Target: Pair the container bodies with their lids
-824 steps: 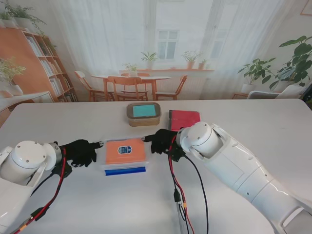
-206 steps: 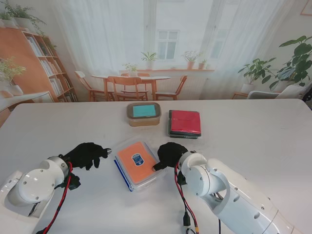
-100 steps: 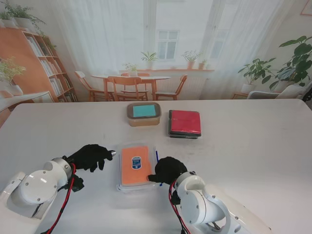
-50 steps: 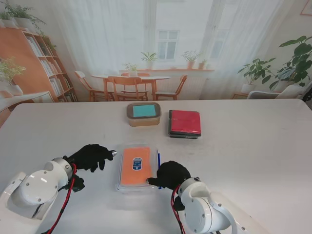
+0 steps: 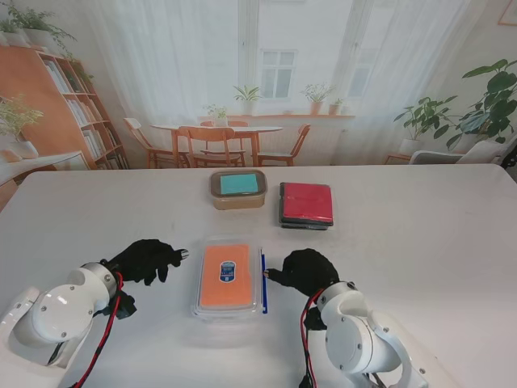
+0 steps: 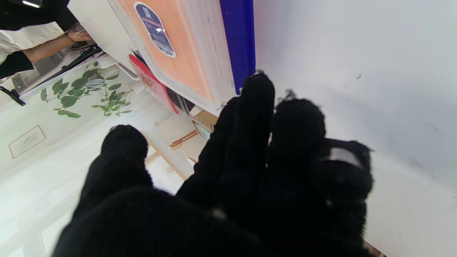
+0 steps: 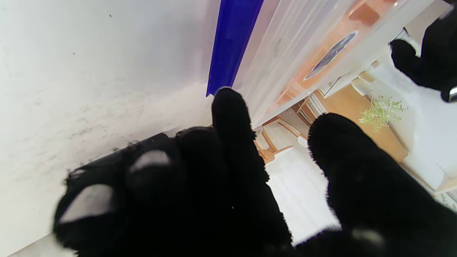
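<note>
Since half a second ago the right hand point(image 5: 304, 271) has drawn off the orange-lidded container point(image 5: 229, 276). The left hand point(image 5: 148, 259) hovers left of it, fingers loosely apart, empty. The container lies centred, near the robot, blue clip point(image 5: 263, 283) rightward. The right hand points one finger at that clip, holding nothing.

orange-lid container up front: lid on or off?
On. The orange lid lies flat on the clear container, square with its rim; the blue clip runs along its right edge.
</note>
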### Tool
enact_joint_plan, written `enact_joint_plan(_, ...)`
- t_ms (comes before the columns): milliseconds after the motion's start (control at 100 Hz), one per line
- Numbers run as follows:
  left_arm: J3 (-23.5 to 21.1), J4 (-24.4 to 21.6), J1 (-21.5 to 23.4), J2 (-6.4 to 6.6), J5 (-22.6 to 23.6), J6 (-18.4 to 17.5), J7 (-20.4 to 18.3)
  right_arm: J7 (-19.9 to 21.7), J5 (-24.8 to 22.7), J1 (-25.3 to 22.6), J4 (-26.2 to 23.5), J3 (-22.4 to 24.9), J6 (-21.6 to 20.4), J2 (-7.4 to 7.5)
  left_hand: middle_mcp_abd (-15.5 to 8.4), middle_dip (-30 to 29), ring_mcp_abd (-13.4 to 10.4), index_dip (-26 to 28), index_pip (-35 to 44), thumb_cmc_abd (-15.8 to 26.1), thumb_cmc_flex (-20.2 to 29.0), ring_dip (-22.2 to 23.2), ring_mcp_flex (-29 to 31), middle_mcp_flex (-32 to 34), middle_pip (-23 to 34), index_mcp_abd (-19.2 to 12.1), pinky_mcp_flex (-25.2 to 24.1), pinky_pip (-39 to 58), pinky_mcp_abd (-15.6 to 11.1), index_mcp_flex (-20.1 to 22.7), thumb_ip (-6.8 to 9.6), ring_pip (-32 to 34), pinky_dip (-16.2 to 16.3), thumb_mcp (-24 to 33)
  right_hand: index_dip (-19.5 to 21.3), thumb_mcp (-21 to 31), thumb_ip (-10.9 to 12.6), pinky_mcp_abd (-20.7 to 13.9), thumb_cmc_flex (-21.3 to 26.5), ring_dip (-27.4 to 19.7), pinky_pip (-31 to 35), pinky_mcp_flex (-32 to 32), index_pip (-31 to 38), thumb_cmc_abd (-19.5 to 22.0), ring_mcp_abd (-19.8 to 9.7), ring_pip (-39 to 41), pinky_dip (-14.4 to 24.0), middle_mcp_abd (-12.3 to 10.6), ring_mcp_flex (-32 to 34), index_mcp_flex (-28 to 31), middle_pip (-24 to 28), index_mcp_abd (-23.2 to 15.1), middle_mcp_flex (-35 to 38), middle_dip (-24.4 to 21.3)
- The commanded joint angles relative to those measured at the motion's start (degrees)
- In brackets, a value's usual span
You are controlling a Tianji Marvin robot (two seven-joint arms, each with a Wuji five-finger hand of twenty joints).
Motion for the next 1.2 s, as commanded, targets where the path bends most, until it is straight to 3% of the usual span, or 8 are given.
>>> enact_joint_plan(0, 0.22, -0.44, 0.6, 0.05, 0.21, 1.09, -0.9, 1.62, 1.38, 0.69, -0.12, 1.0, 0.6, 0.16, 1.51, -0.99, 7.18, 1.06, 1.47, 0.94, 0.39, -0.98, 1.16, 1.26, 0.15, 0.74, 2.06, 7.45, -6.78, 1.43, -0.17, -0.15, -0.49, -0.82, -4.06, -1.24, -1.65, -9.26, -0.03, -0.32, 5.16, 0.27, -4.02, 1.13, 6.5, -3.71, -0.05, 11.78, -3.86, -1.66, -7.1, 4.21, -3.34, -5.18)
enact_joint_plan(50, 0.34, -0.68, 0.6, 0.2, 0.42, 1.65, -1.63, 2.57, 3.47, 0.95, -0.21, 1.69, 1.4, 0.14, 1.83, -1.29, 7.55, 0.92, 1.49, 1.27, 0.01, -1.13, 0.99, 1.38, -0.34, 0.81, 1.89, 7.23, -6.46, 2.05, -0.29, -0.59, -0.48, -0.84, -6.78, -1.64, -1.68, -6.96, 0.08, -0.5, 2.58, -1.01, -5.69, 1.66, 8.9, -7.9, -0.53, 12.15, -4.77, -1.91, -9.97, 5.01, -3.96, -8.03)
enact_joint_plan(120, 0.66, -0.87, 0.56, 0.27, 0.5, 2.18, -1.96, 4.02, 6.05, 1.38, -0.2, 2.48, 3.02, 0.15, 2.04, -1.49, 7.83, 0.9, 1.74, 1.44, -0.3, -1.23, 1.18, 1.73, -0.57, 0.79, 1.8, 7.08, -6.15, 2.99, -0.38, -0.76, -0.47, -0.88, -11.71, -2.42, -1.79, 1.72, 0.12, -3.47, -5.72, -5.34, -9.31, 2.42, 12.85, -19.26, -3.32, 12.31, -6.17, -3.09, -17.89, 6.77, -4.71, -14.33)
enact_joint_plan(260, 1.58, -1.12, 0.0, 0.53, 0.56, 4.71, -3.29, 6.85, 12.48, 2.45, -0.14, 3.53, 8.22, 0.12, 3.52, -3.83, 9.05, 0.03, 1.38, 1.78, -1.07, -3.14, 0.7, 2.06, -3.47, 1.51, 0.39, 4.77, -3.53, 4.13, -0.64, -3.96, -0.93, -0.82, -17.24, -3.49, -1.8, 13.27, 1.21, -6.17, -17.0, -10.27, -13.22, 3.16, 17.83, -34.77, -8.48, 13.75, -8.12, -7.88, -28.34, 10.34, -6.55, -23.18)
enact_joint_plan(350, 2.31, -1.26, -0.44, 0.64, 0.73, 6.97, -3.86, 8.2, 15.58, 3.28, 0.24, 3.82, 11.43, 0.1, 4.78, -6.71, 10.15, -1.07, 0.42, 1.7, -1.47, -5.74, -0.44, 1.65, -6.11, 2.32, -2.52, 1.89, -1.26, 4.21, -0.75, -7.43, -0.26, -0.83, -18.16, -3.95, -1.71, 15.7, 1.68, -6.64, -19.94, -11.79, -14.84, 3.49, 19.3, -38.65, -9.42, 14.86, -9.47, -11.1, -29.93, 11.97, -8.41, -24.45)
enact_joint_plan(540, 3.92, -1.08, -1.64, 1.1, 2.96, 11.55, -5.57, 9.78, 22.28, 5.67, 1.97, 3.74, 17.68, -0.28, 6.75, -10.74, 11.83, -2.93, -2.05, 2.07, -2.85, -8.7, -3.96, -0.42, -9.74, 3.59, -7.73, -5.0, 2.33, 3.6, -1.04, -12.23, 2.0, -0.9, -18.5, -4.2, -1.62, 16.74, 2.58, -6.63, -21.11, -12.2, -16.01, 3.74, 20.31, -39.76, -9.85, 16.65, -10.03, -14.4, -30.34, 14.92, -9.69, -25.34)
enact_joint_plan(690, 5.62, -0.39, -3.03, 1.45, 3.76, 15.01, -6.82, 10.9, 24.21, 7.91, 3.84, 2.92, 19.73, -0.31, 7.92, -12.64, 12.95, -3.73, -3.4, 2.33, -3.49, -9.75, -6.04, -1.53, -11.41, 4.17, -10.4, -8.52, 3.98, 3.42, -1.2, -14.52, 3.08, -0.91, -18.35, -4.73, -1.62, 16.3, 2.39, -6.34, -21.07, -11.6, -15.64, 3.99, 19.94, -39.33, -9.96, 16.78, -9.54, -14.4, -29.54, 15.35, -9.53, -25.53)
enact_joint_plan(1190, 13.09, 4.88, -9.7, 1.45, 3.2, 20.47, -6.06, 12.62, 32.32, 15.53, 9.85, -0.66, 25.76, -1.36, 7.77, -13.2, 12.73, -3.64, -3.57, 1.72, -3.67, -9.9, -5.59, -1.44, -10.81, 3.98, -9.73, -8.78, 3.77, 3.82, -1.02, -14.12, 4.31, -0.87, -18.14, -4.97, -1.66, 16.08, 2.06, -6.16, -22.25, -15.3, -15.64, 4.24, 19.84, -40.51, -10.01, 16.68, -12.46, -15.25, -29.53, 15.44, -11.05, -26.4)
